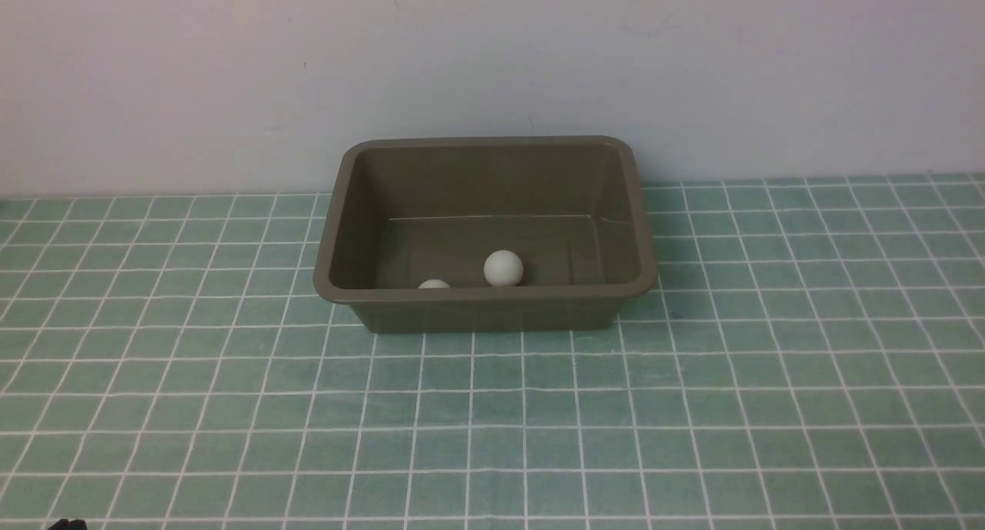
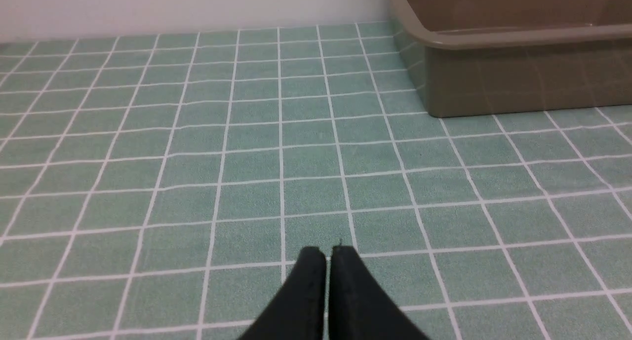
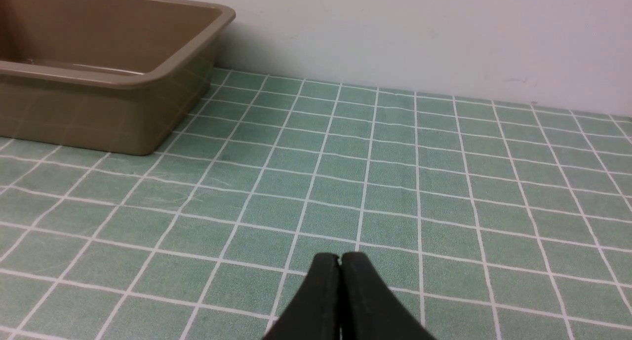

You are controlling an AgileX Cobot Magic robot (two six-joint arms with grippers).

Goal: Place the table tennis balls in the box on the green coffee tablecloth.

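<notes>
Both balls lie inside the box [image 1: 485, 230] on the checked cloth [image 1: 231, 407]: one ball [image 1: 504, 268] in plain sight, the other ball [image 1: 434, 284] half hidden by the near wall. The left claw [image 2: 328, 253] and right claw [image 3: 339, 261] are closed, holding nothing. I judge nothing remains but to keep both clear of the box.

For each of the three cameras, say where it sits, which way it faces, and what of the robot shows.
Front: between the arms, facing the wall; sees the box holding two balls; hardly any robot shows.
Left wrist: low over the cloth; shut left hand, box corner beyond.
Right wrist: low over the cloth; shut right hand, box's other end beyond.
Shared: box and cloth appear in all three views.
</notes>
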